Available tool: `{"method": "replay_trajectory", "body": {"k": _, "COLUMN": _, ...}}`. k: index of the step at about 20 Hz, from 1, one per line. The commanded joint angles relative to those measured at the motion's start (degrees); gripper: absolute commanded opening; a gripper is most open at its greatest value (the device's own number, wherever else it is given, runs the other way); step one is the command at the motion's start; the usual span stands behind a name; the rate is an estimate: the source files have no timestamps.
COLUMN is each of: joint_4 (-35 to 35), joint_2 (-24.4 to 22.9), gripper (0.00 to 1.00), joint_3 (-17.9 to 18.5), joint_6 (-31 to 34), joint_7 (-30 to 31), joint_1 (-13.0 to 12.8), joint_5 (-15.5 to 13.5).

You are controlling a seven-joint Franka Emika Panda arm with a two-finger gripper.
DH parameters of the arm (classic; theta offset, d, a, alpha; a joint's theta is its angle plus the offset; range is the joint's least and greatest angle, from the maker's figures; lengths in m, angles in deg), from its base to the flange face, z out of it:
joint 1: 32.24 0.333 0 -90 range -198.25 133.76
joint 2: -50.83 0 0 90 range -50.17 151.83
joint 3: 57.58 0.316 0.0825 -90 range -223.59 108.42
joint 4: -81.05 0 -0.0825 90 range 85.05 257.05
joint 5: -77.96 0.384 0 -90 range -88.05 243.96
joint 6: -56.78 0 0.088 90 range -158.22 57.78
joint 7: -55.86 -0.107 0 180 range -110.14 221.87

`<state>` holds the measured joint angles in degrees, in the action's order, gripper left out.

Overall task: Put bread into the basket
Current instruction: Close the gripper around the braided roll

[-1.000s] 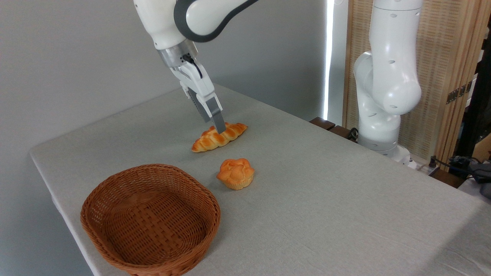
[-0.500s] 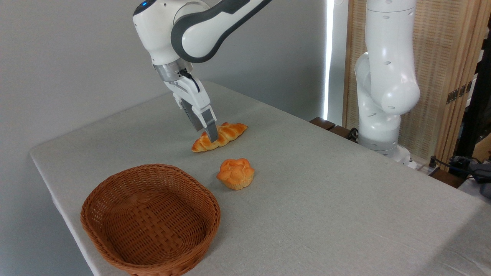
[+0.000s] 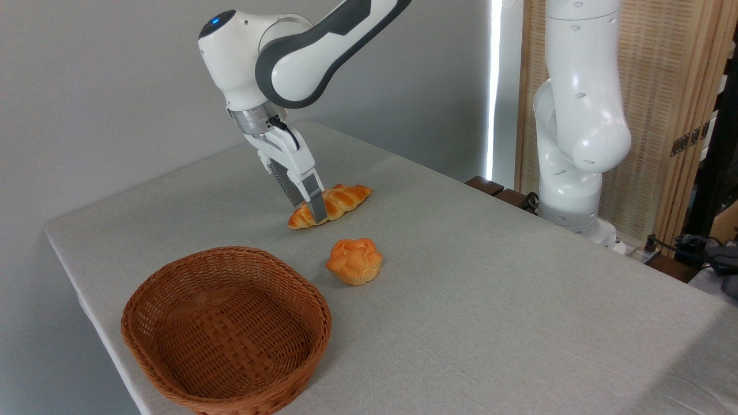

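The braided golden-orange bread (image 3: 344, 198) lies on the grey tablecloth at mid-table. My gripper (image 3: 316, 212) has come down over the loaf's left half. Its near finger (image 3: 317, 208) stands in front of the loaf with the tip at table level, and the far finger is visible behind the bread. The jaws are spread across the loaf's width and straddle it. The reddish-brown wicker basket (image 3: 173, 271) sits empty at the front left, well apart from the bread.
A small round orange flower-topped bun (image 3: 353, 261) sits between the bread and the basket. The arm's white base (image 3: 576, 144) rises at the table's right rear edge. The table's left edge runs close past the basket.
The gripper has dropped and shifted slightly left, from just above the loaf to straddling it at table level. The bread, bun and basket have not moved.
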<state>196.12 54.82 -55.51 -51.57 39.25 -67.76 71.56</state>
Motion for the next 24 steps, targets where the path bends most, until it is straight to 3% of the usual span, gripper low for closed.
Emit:
{"method": "replay_trajectory", "body": {"k": 1, "joint_4": 0.77, "joint_2": 0.40, "gripper": 1.00, "joint_3": -0.23, "joint_6": -1.08, "joint_7": 0.26, "joint_1": -0.78, "joint_5": -0.37}}
{"method": "replay_trajectory", "body": {"k": 5, "joint_4": 0.77, "joint_2": 0.58, "gripper": 0.99, "joint_3": -0.32, "joint_6": -0.99, "joint_7": 0.18, "joint_1": -0.78, "joint_5": -0.11}}
{"method": "replay_trajectory", "body": {"k": 6, "joint_4": 0.77, "joint_2": 0.58, "gripper": 0.91, "joint_3": -0.32, "joint_6": -0.99, "joint_7": 0.17, "joint_1": -0.78, "joint_5": -0.10}}
{"method": "replay_trajectory", "body": {"k": 9, "joint_4": 0.77, "joint_2": 0.58, "gripper": 0.39, "joint_3": -0.32, "joint_6": -0.55, "joint_7": -0.35, "joint_1": -0.78, "joint_5": -0.02}}
{"method": "replay_trajectory", "body": {"k": 10, "joint_4": 0.77, "joint_2": 0.58, "gripper": 0.30, "joint_3": -0.32, "joint_6": -0.37, "joint_7": -1.14, "joint_1": -0.78, "joint_5": -0.02}}
{"method": "replay_trajectory", "body": {"k": 24, "joint_4": 0.68, "joint_2": 0.23, "gripper": 0.30, "joint_3": -0.32, "joint_6": -0.11, "joint_7": -1.93, "joint_1": -0.78, "joint_5": 0.07}}
